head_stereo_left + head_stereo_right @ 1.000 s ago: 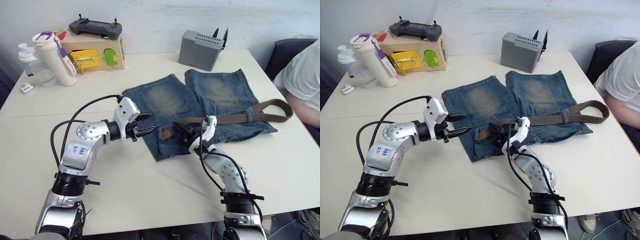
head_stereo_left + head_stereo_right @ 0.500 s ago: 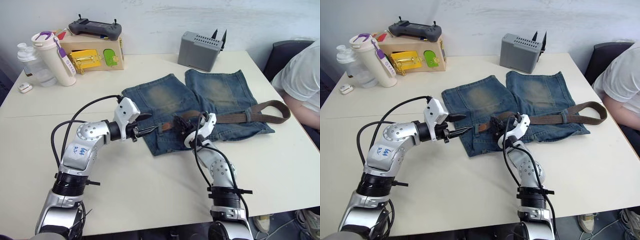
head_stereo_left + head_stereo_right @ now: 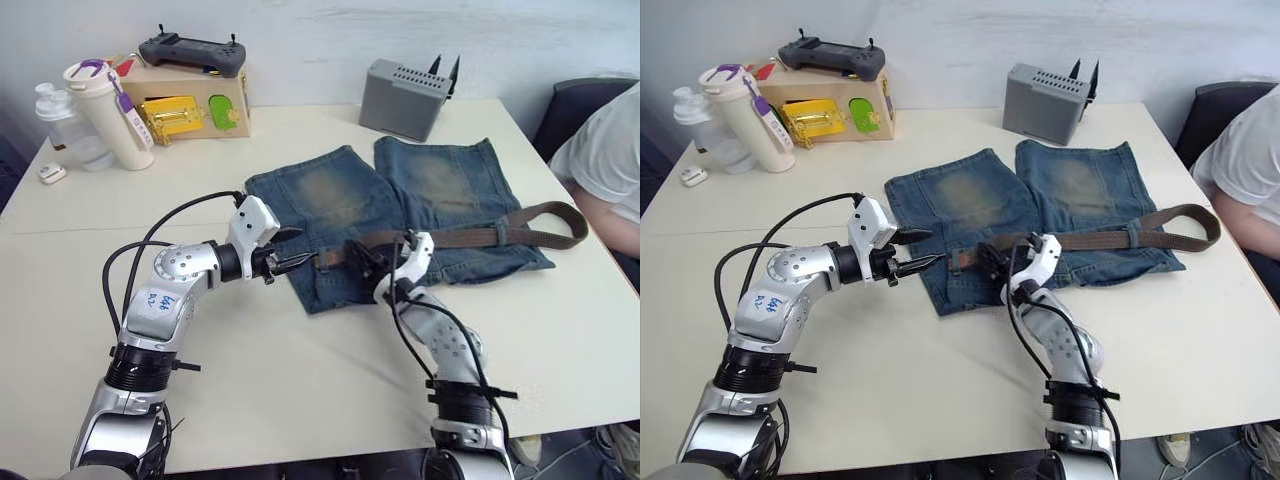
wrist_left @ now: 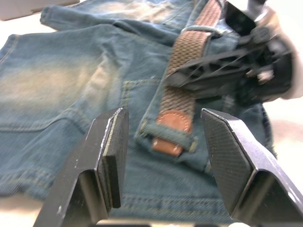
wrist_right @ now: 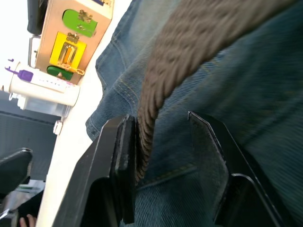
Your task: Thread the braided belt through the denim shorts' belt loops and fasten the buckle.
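My two black fingers (image 5: 128,161) stand apart over the faded blue denim shorts (image 5: 246,90), my right gripper (image 5: 163,165) spread with the dark-brown braided woven belt (image 5: 189,52) running down between them. The strap presses against the inner face of one finger; a gap of denim separates it from the other. Beyond my fingertips, past the edge of the shorts, sit a tan box with yellow and green panels (image 5: 71,45) and a white bottle with a purple clip (image 5: 42,87).
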